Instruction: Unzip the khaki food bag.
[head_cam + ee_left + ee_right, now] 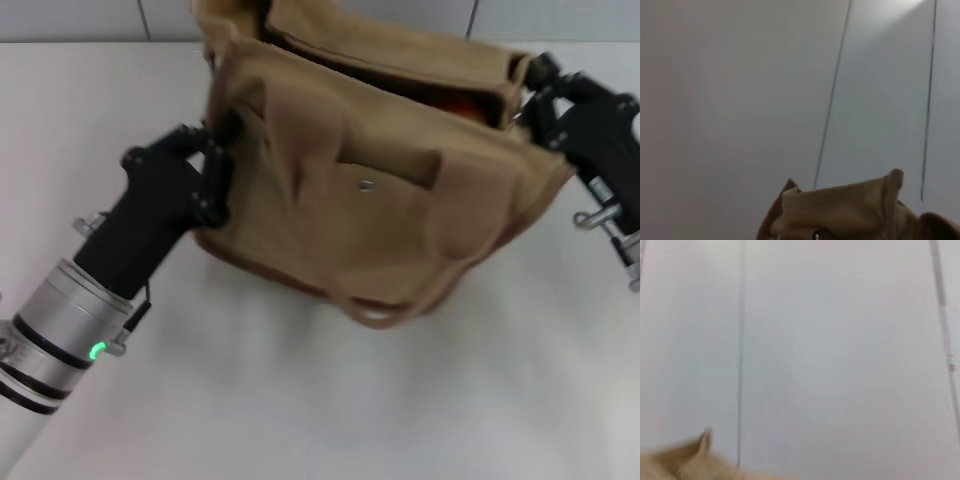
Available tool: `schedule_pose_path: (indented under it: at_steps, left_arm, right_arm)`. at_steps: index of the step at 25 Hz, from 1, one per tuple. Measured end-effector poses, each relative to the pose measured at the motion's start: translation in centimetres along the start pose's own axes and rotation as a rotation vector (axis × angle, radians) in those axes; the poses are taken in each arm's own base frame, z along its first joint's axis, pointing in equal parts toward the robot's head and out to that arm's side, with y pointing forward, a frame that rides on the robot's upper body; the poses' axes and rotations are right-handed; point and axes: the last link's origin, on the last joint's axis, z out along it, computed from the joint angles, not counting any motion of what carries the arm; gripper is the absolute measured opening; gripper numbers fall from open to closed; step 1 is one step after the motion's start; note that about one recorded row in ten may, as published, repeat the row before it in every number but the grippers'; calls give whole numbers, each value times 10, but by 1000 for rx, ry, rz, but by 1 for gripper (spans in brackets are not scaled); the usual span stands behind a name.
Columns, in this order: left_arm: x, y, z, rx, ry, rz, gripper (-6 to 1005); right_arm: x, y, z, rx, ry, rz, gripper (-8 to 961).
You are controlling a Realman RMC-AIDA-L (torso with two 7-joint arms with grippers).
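Nearest the camera: the left arm reaches up from the lower-left corner of the head view, a green light glowing on its wrist ring, over the white worktop [300,400].
Left claw [218,150]: pressed against the left end of the khaki food bag [380,200], apparently pinching the canvas there; its fingers are nearly together.
Right claw [530,95]: at the bag's opposite, upper-right corner, beside the open mouth; its fingers are also nearly together.
Bag position: mid-worktop, tipped toward the camera, front pocket and metal snap [367,184] facing up, a strap handle [380,312] drooping at the near edge.
Key relation: the bag's long axis runs left to right between the two claws, one at each end; the top opening lies along the far side, nearer the right claw.
Opening: the top gapes near the right end, something orange showing inside; the zipper appears largely undone.
In the way: the loose top flap.
Wrist views: only pale wall panels and a tan fabric corner [850,210].
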Motion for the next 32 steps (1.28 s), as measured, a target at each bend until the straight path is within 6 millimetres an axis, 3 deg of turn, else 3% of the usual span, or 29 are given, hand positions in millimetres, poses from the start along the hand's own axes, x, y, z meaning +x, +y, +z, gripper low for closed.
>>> schedule_pose_path:
  at_steps: [4,8,14,15,20,24,25,26,29,32]
  left_arm:
    - [-16,3,0,11,-94,-23,181]
    - [-30,2,1,76,-172,-59,182]
    - [-23,0,-5,84,-131,-53,184]
    - [-20,-1,-8,81,-111,-43,231]
    - [6,-10,-33,71,12,26,457]
    - [14,-15,-41,56,38,50,614]
    - [28,-23,-55,-74,5,88,653]
    - [28,-23,-55,-74,5,88,688]
    - [48,-34,-70,-355,-172,97,792]
    - [56,-35,-73,-508,-263,75,815]
  right_arm:
    - [-6,-24,5,37,9,75,139]
    - [-5,-33,11,64,35,96,162]
    - [-5,-35,0,101,14,118,195]
    - [-8,-35,-5,102,-6,130,201]
    - [-29,-42,-41,65,-123,230,435]
    - [-47,-38,-67,-107,-120,254,535]
    - [-50,-34,-72,-182,-98,245,559]
    - [-53,-28,-78,-270,-71,231,584]
    - [-59,-7,-92,-581,25,179,659]
    - [-57,9,-97,-793,112,161,740]
